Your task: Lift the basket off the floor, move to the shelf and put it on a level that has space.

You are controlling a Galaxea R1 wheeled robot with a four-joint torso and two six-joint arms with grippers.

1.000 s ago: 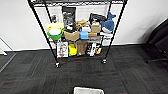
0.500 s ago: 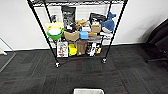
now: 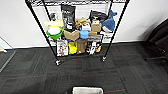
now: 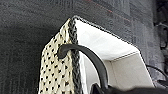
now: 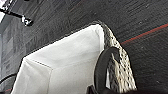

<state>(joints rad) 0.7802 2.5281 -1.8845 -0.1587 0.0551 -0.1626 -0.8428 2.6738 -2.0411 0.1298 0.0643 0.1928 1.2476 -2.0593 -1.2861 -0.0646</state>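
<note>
The basket (image 3: pixel 87 90) is sitting at the near edge of the head view, over the charcoal carpet (image 3: pixel 130 72), well short of the black wire rack (image 3: pixel 110 42). The left gripper (image 4: pixel 71 53) is clamping its woven side wall; the right gripper (image 5: pixel 106 67) is clamping the opposite wall.
</note>
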